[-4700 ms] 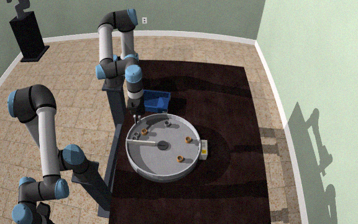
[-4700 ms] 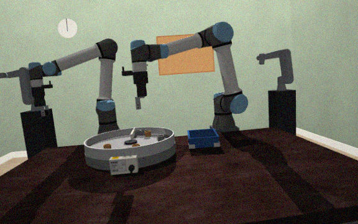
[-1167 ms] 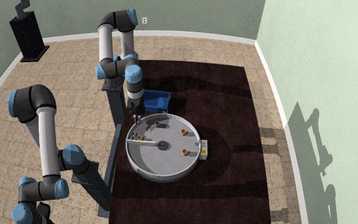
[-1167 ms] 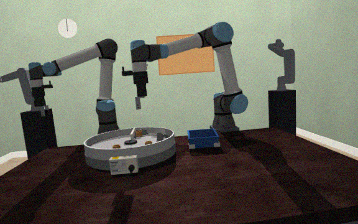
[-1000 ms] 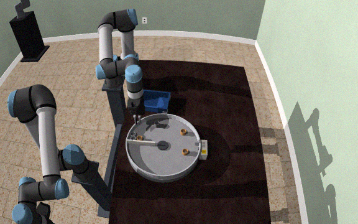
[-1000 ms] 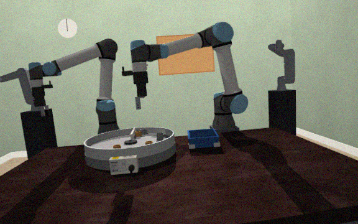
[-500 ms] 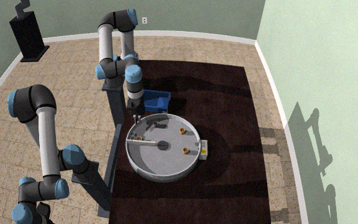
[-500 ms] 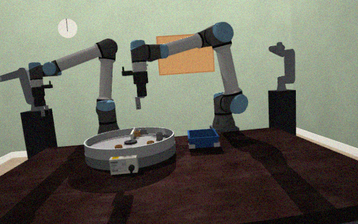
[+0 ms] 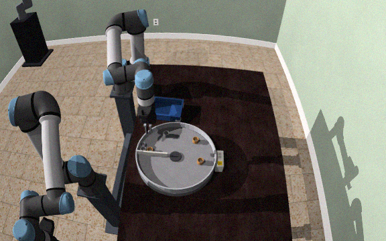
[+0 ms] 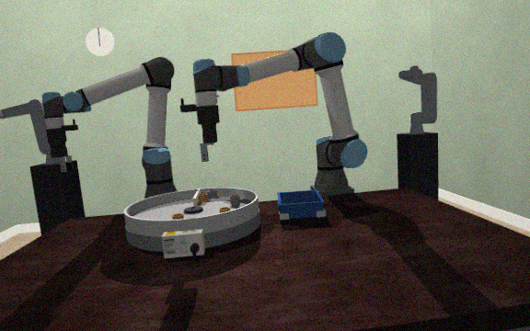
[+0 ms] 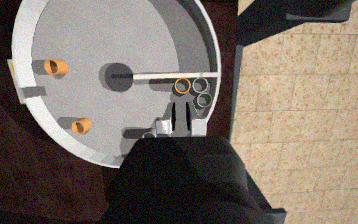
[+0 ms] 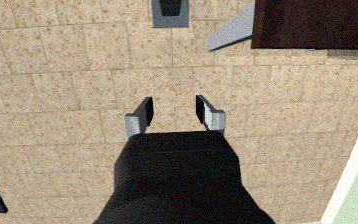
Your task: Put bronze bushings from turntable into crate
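1. Top: The left claw [image 9: 148,128] [image 10: 204,158] [image 11: 180,110] hangs above the near-arm side of the turntable [image 9: 176,177] [image 10: 191,227] [image 11: 23,47]. Two bronze bushings [image 9: 196,140] [image 9: 200,162] [image 10: 178,216] [image 10: 224,210] [image 11: 60,67] [image 11: 84,125] sit apart, toward the control box [image 9: 219,161] [image 10: 183,244]. A third bronze bushing [image 9: 150,148] [image 10: 203,198] [image 11: 182,93] lies near the pale bar [image 9: 153,153] [image 10: 196,199] [image 11: 175,75]. The blue crate [image 9: 169,114] [image 10: 301,210] stands beside the turntable.
2. Exterior: The crate is upright and level on the dark surface [image 9: 240,134] [image 10: 339,276] [image 12: 320,25], with white corner guides [image 10: 284,216] [image 10: 321,213] at its visible lower corners. The left claw is raised well over the turntable. The right claw [image 10: 63,169] [image 12: 174,104] hangs well apart from it.
3. Left wrist: The left claw is partly open, holding nothing. Just ahead, the third bronze bushing lies beside two steel bushings [image 11: 200,78] [image 11: 203,106]; another steel bushing [image 11: 148,134] is partly hidden by the claw's body.
4. Right wrist: The right claw is wide open and holds nothing, above the tiled floor [image 12: 175,55].
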